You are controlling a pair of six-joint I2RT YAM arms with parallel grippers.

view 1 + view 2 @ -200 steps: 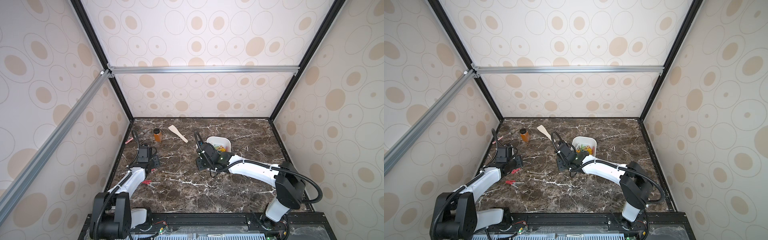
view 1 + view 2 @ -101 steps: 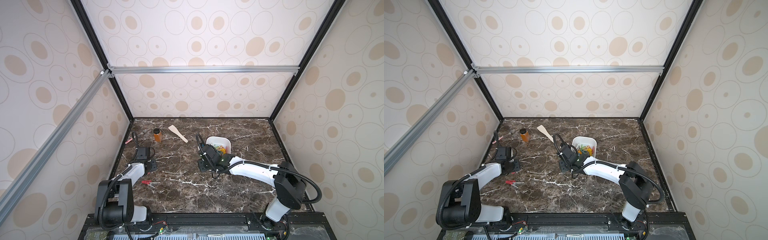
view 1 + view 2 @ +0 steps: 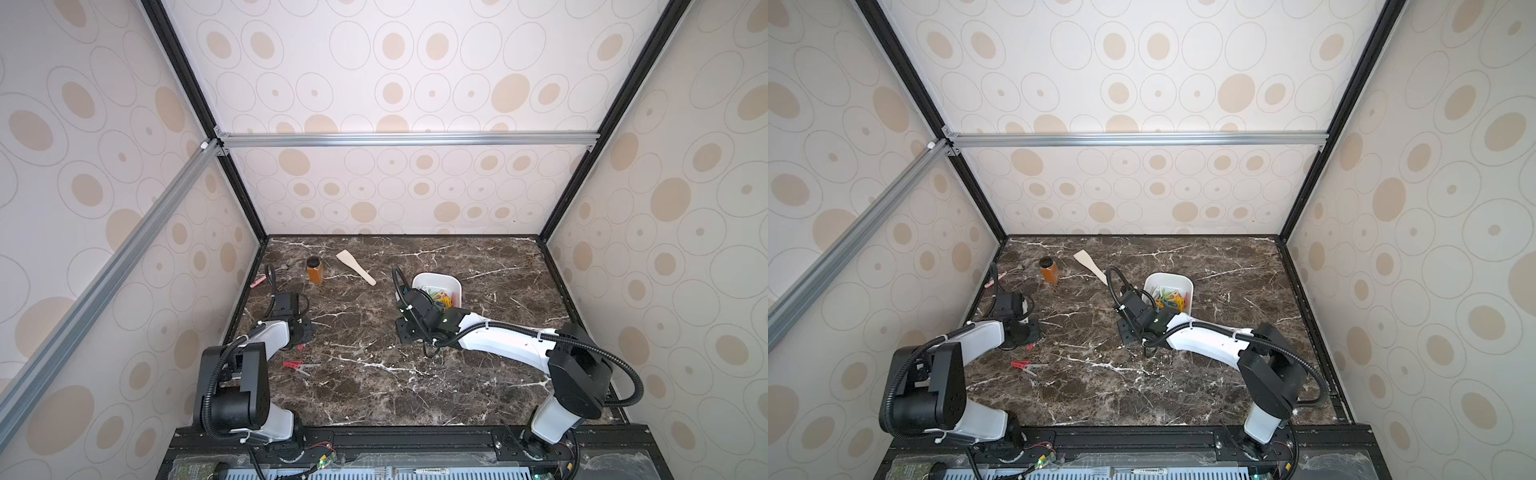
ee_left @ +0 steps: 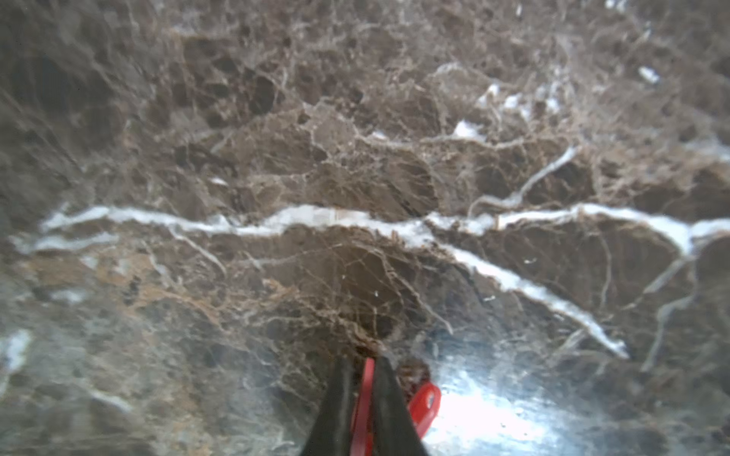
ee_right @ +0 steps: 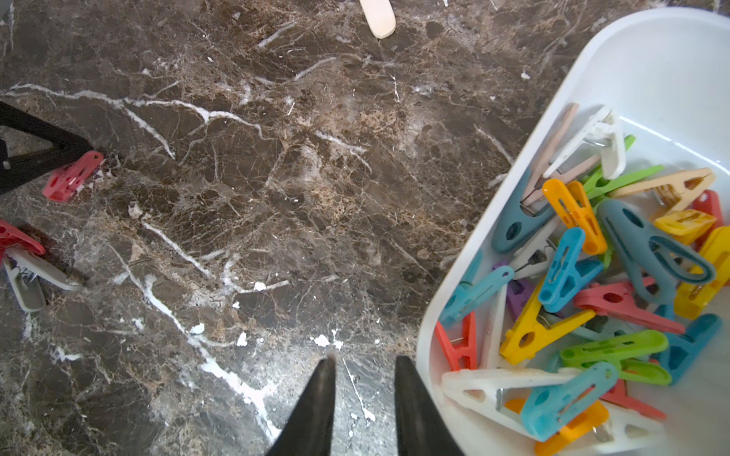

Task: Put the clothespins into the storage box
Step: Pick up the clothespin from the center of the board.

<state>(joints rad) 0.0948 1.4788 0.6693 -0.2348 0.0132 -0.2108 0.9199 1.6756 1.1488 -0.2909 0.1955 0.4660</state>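
Left tool (image 4: 363, 357) is pinched narrow on a red clothespin (image 4: 426, 400), its black tapered fingers pressed to either side of the red plastic, low over the counter (image 4: 355, 177); right tool (image 5: 365, 361) holds nothing, its jaws a narrow gap apart above bare counter, just beside the wall of the storage box (image 5: 434, 316).

Underfoot the counter is a glossy dark brown slab with a marble look, crossed by white veins and fine tan cracks, with a pale glare patch near the left tool; around it stand walls (image 3: 415, 62) of cream panelling printed with beige ovals and thin grey rings; black posts (image 3: 232, 178) mark the corners and a silver aluminium rail (image 3: 395, 139) spans the back.

Right of centre, toward the back, the storage box is a white tub of smooth plastic with rounded corners, open-topped; a loose heap of clothespins (image 5: 572, 276) lies in it, V-shaped slotted plastic in yellow, orange, blue, teal, green, red, white and purple.

Near the left arm a second red clothespin (image 5: 17, 239) touches a grey clothespin (image 5: 35, 276) on the counter; at the back left an amber jar (image 3: 315, 270) with a black lid stands upright, a pale flat wooden spatula (image 3: 355, 268) lies beside it, and a slim pink-handled implement (image 3: 257, 282) lies by the wall.
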